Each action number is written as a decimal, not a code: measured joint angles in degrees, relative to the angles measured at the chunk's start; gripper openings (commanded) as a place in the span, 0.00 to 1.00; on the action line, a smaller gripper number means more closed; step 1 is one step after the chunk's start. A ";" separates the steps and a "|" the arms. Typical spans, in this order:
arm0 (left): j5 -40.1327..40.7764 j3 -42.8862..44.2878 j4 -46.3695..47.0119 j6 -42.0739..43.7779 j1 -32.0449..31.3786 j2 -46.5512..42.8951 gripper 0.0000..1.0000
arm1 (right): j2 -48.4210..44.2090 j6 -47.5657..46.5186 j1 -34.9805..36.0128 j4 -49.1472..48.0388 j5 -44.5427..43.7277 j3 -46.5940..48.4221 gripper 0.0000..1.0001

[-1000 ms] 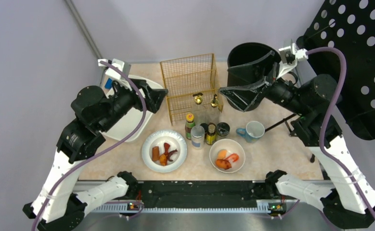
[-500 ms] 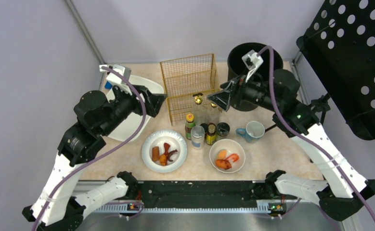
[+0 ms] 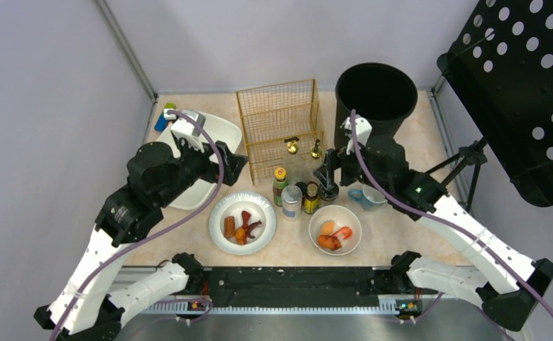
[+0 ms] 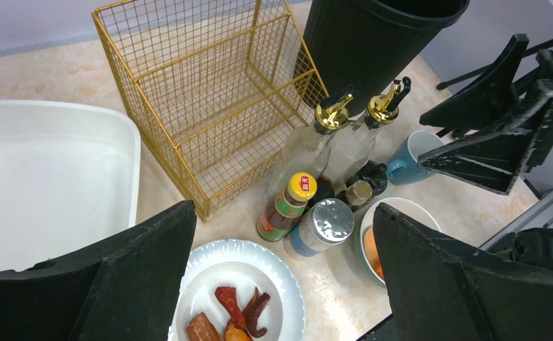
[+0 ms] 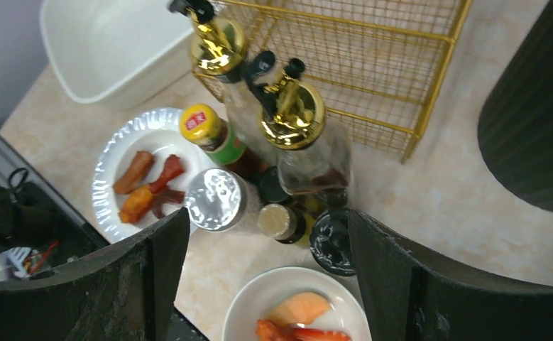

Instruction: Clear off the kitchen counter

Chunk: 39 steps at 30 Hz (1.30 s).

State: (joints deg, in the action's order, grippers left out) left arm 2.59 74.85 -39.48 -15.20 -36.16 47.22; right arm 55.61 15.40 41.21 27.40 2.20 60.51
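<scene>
Gold wire is forming a rack (image 3: 277,121) at the back of the kitchen counter (image 3: 292,249), which is lying between grey walls and carrying everything. Bottles (image 3: 280,186) are crowding just in front of the rack, probably waiting to go into it. The right gripper (image 5: 266,217) is hovering above them with jaws wide apart, seemingly lining up on a gold-capped bottle (image 5: 294,117). The left gripper (image 4: 284,209), equally spread and holding nothing, is hanging near the white tub (image 3: 223,131), perhaps readying for the plate (image 3: 216,213).
</scene>
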 measured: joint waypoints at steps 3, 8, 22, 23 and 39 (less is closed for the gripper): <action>0.02 -0.48 -0.42 -0.09 0.00 -0.55 0.99 | 0.26 0.07 0.87 -1.16 -4.17 -2.49 0.78; 0.07 -0.90 -0.46 -0.13 0.00 -1.03 0.99 | 1.14 0.22 1.53 -5.60 -9.94 -5.51 0.76; 0.26 -3.52 -0.98 -0.11 0.00 -1.75 0.99 | 4.90 0.00 2.93 -18.60 -14.60 -9.09 0.70; 0.26 -3.54 -1.03 -0.09 0.00 -1.70 0.99 | 5.64 -0.02 2.93 -19.08 -14.64 -9.09 0.70; 1.53 -4.09 -1.60 0.15 0.00 -1.75 0.99 | 9.14 -2.27 4.50 -25.05 -16.48 -9.09 0.50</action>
State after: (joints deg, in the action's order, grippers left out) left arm 4.12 70.76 -41.08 -15.05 -36.16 45.47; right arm 64.75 13.13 45.71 2.35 -14.28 51.42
